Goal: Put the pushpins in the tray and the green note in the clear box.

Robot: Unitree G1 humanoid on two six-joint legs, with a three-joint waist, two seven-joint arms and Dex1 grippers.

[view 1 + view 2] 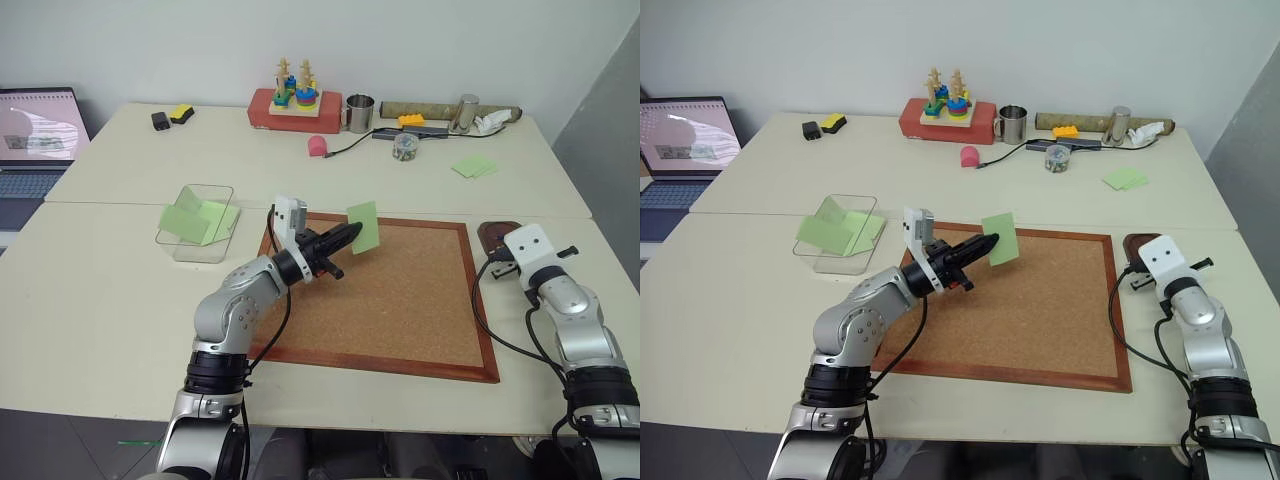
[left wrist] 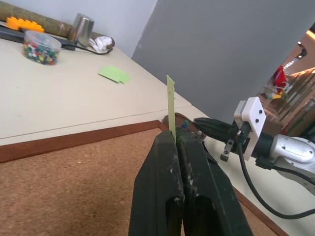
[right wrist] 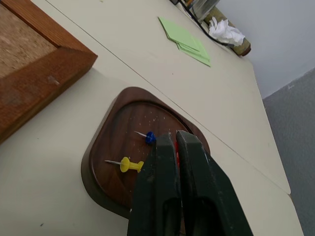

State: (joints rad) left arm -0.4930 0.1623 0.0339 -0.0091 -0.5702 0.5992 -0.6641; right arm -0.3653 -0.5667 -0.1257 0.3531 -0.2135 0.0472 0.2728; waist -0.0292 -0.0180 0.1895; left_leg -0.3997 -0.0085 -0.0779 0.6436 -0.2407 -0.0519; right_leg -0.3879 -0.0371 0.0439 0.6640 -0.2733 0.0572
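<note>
Left gripper [image 1: 352, 235]: I am pinching the green note [image 1: 364, 227] upright above the corkboard [image 1: 400, 300]
Right gripper [image 3: 170, 142]: I am hovering over the tray [image 3: 106, 147], fingers nearly together
Pushpins: blue pushpin [image 3: 149, 137] and yellow pushpin [image 3: 126, 164] lying in the tray
Clear box [image 1: 200, 222]: sitting left of the corkboard

The pale counter [image 1: 120, 300] carries a wood-framed corkboard [image 1: 400, 300] in front, the clear box [image 1: 197, 222] to its left and the tray [image 1: 497, 236] to its right. Farther back lie loose green notes [image 1: 474, 166], a pin jar [image 1: 405, 146], a metal mug [image 1: 359, 113] and a stacking toy [image 1: 295, 100].

Head eyes overlook the corkboard [image 1: 400, 300]; wrist cameras sit close.
</note>
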